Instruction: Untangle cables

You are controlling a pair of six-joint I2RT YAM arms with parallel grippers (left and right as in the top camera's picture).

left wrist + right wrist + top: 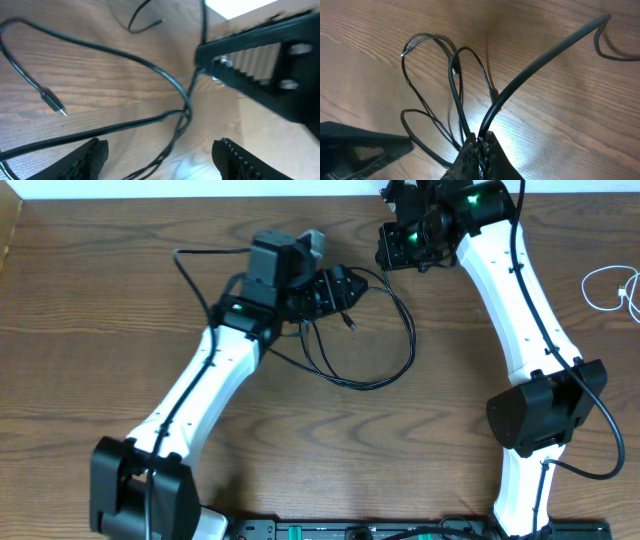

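Thin black cables (411, 330) sprawl in loose loops mid-table on the brown wood-grain tabletop (100, 300), between the arms. The right gripper (480, 150) is pinched tight on a few strands; the left gripper (160, 157) is spread wide, holding nothing. A short white cable (605, 285) sits by the right edge.

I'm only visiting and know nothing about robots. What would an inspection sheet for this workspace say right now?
Surface: wooden table, brown grain.
Job's things: black cables looped loosely mid-table; white cable coiled apart near the right edge.
Clutter: nothing seen.
Grippers: left gripper open, holding nothing; right gripper shut on the black cables.
Cables: thick cords run along the arms.
Surroundings: pale strip beyond the table's far edge.
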